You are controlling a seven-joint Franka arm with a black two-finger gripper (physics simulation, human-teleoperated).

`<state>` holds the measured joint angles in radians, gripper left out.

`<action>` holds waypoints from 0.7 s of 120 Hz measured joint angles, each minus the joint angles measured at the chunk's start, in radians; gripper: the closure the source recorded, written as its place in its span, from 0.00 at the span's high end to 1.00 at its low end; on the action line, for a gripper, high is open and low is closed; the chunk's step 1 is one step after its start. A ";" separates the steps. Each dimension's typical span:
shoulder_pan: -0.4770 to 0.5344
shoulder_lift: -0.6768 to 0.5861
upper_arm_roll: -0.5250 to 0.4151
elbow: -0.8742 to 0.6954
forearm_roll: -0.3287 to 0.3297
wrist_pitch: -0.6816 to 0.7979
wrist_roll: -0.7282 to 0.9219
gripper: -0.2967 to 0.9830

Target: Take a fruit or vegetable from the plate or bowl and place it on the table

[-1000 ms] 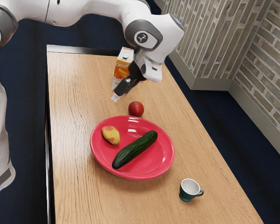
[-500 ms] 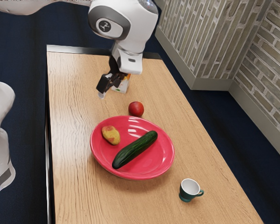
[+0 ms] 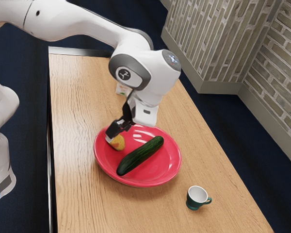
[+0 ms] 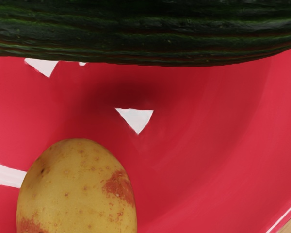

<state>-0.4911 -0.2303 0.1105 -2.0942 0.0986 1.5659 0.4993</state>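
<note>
My gripper (image 3: 112, 136) is low over the red plate (image 3: 167, 170) in the exterior view, right at the yellow, red-blotched fruit or potato (image 3: 119, 143) and covering part of it. The dark green cucumber (image 3: 140, 155) lies across the plate's middle, a short way from that yellow piece. From the wrist view, the yellow piece (image 4: 80, 189) appears large and close beneath my hand, resting on the glossy plate (image 4: 208, 126). The cucumber (image 4: 145, 31) lies apart from it there. Whether the yellow piece is touched by the gripper is unclear.
A green cup (image 3: 197, 196) with a white inside stands on the wooden table (image 3: 77, 160), past the plate toward the exterior view's lower right. Part of a carton (image 3: 121, 90) peeks out behind the arm. Brick walls rise beyond the table's right edge.
My hand has come down from above the table's far part to the plate's yellow piece. The arm now blocks the red fruit behind the plate. The things on the plate have not moved.
</note>
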 joint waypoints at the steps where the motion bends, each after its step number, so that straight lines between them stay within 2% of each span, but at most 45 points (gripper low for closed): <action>1: 0.000 0.003 0.000 0.000 0.000 0.001 0.000 0.77; 50: 0.011 0.042 0.007 0.000 0.022 0.033 -0.013 0.77; 84: 0.004 0.083 0.069 0.000 0.036 0.062 -0.002 0.77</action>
<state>-0.4870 -0.1472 0.1797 -2.0943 0.1342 1.6277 0.4973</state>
